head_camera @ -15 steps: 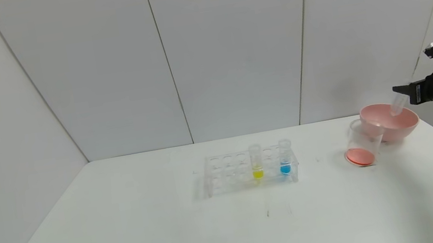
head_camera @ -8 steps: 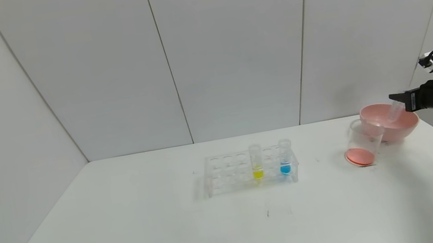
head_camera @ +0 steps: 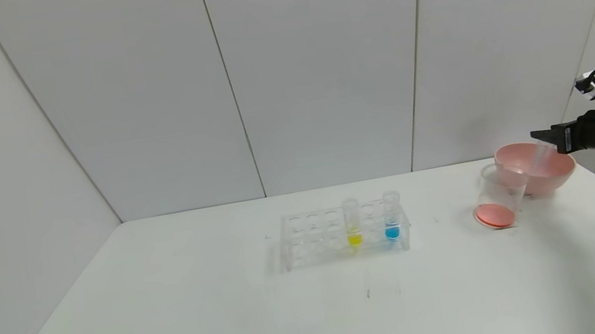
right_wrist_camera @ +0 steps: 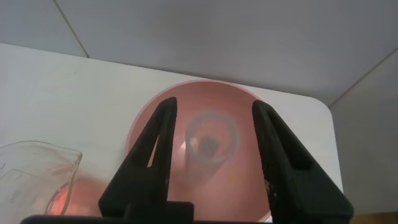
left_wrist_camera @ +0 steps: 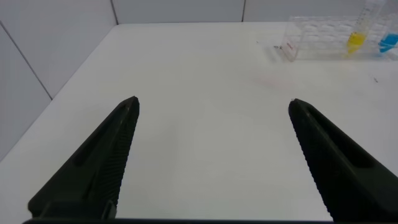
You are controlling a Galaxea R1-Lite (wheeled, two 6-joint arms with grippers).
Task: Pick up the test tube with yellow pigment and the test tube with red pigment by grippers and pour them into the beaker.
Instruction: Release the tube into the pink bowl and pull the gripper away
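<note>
The test tube with yellow pigment (head_camera: 353, 225) stands in a clear rack (head_camera: 315, 240) at mid-table; it also shows in the left wrist view (left_wrist_camera: 356, 37). The beaker (head_camera: 498, 198) stands right of the rack with orange-red liquid in its bottom, and its rim shows in the right wrist view (right_wrist_camera: 37, 177). My right gripper (head_camera: 539, 137) hovers over the pink bowl (head_camera: 564, 170). In the right wrist view my right gripper (right_wrist_camera: 214, 106) is open, with an empty clear tube (right_wrist_camera: 211, 140) loose between the fingers, inside the bowl (right_wrist_camera: 205, 84). That tube (head_camera: 541, 157) also shows in the head view. My left gripper (left_wrist_camera: 212, 106) is open and empty over bare table.
A tube with blue liquid (head_camera: 392, 219) stands in the rack two holes right of the yellow one, also in the left wrist view (left_wrist_camera: 387, 42). The bowl sits near the table's far right corner, close to the beaker. Grey wall panels close the back.
My right gripper has come down and a little left over the pink bowl. Its jaws have let go of the empty tube, which now sits lower in the bowl.
</note>
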